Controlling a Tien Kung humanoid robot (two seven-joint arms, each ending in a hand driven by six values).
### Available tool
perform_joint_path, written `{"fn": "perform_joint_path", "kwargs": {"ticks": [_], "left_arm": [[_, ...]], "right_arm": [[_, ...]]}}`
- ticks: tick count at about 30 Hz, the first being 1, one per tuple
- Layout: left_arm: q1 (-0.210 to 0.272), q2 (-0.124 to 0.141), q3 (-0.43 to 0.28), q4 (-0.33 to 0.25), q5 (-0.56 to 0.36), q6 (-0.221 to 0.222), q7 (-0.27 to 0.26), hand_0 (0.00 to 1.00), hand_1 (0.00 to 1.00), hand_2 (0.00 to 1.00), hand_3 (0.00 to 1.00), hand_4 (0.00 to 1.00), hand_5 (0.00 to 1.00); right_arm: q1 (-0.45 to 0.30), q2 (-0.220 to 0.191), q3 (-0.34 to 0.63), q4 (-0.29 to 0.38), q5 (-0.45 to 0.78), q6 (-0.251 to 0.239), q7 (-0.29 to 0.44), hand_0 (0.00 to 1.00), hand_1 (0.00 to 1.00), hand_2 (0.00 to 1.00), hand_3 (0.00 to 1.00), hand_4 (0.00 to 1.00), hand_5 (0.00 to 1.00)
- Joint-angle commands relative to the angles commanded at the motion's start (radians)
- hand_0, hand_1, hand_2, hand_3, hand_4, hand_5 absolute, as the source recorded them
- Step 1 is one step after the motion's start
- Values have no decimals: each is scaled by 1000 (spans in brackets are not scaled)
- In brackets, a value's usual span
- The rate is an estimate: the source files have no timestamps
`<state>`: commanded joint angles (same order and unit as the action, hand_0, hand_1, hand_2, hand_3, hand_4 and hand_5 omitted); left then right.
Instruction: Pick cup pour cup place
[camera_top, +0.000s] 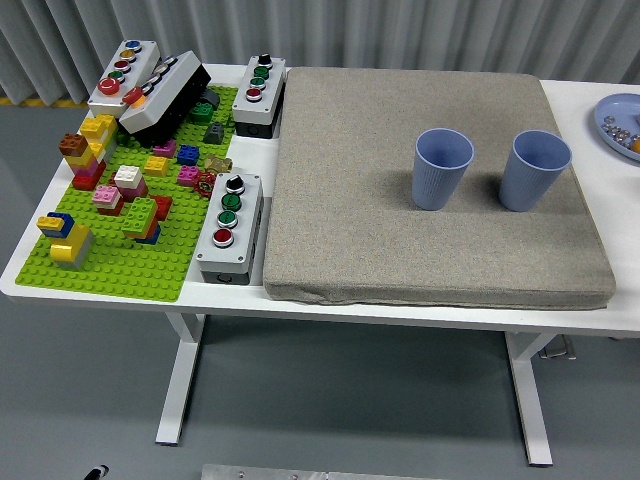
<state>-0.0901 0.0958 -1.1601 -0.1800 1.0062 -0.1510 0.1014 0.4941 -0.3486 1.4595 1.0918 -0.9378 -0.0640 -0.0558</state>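
Observation:
Two blue ribbed cups stand upright on a grey-brown fabric mat (400, 250). The left cup (442, 168) is near the mat's middle. The right cup (534, 170) stands a short gap to its right, near the mat's right edge. I cannot see into either cup well enough to tell what it holds. Neither of my hands is in view.
A green building-brick baseplate (110, 270) with several coloured bricks fills the table's left part. Four grey push-button boxes stand around it (229, 227) (259, 92) (123, 72). A blue plate (612, 112) with small items sits at the far right edge.

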Motion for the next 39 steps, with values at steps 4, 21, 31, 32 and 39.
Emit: {"fn": "perform_joint_path", "kwargs": {"ticks": [4, 21, 31, 32, 39], "left_arm": [[0, -1, 0, 0, 2, 0, 0, 838, 816, 884, 806, 633, 998], [1, -1, 16, 0, 1, -4, 0, 838, 815, 883, 806, 632, 998], [4, -3, 19, 0, 1, -5, 2, 838, 815, 882, 806, 632, 998], [4, -3, 19, 0, 1, -5, 2, 838, 815, 882, 806, 632, 998], [3, -2, 22, 0, 3, -6, 2, 837, 815, 881, 806, 633, 998]], "right_arm": [[-15, 0, 13, 10, -50, 9, -9, 998, 966, 998, 998, 953, 391], [-117, 20, -21, 29, -152, -39, -7, 959, 949, 998, 998, 885, 63], [-172, 77, -71, 22, -209, -71, 4, 966, 952, 998, 998, 871, 46], [-172, 79, -74, 20, -210, -72, 5, 966, 952, 998, 998, 871, 46], [-163, 97, -105, 6, -194, -56, 0, 973, 950, 998, 998, 869, 56]]}}
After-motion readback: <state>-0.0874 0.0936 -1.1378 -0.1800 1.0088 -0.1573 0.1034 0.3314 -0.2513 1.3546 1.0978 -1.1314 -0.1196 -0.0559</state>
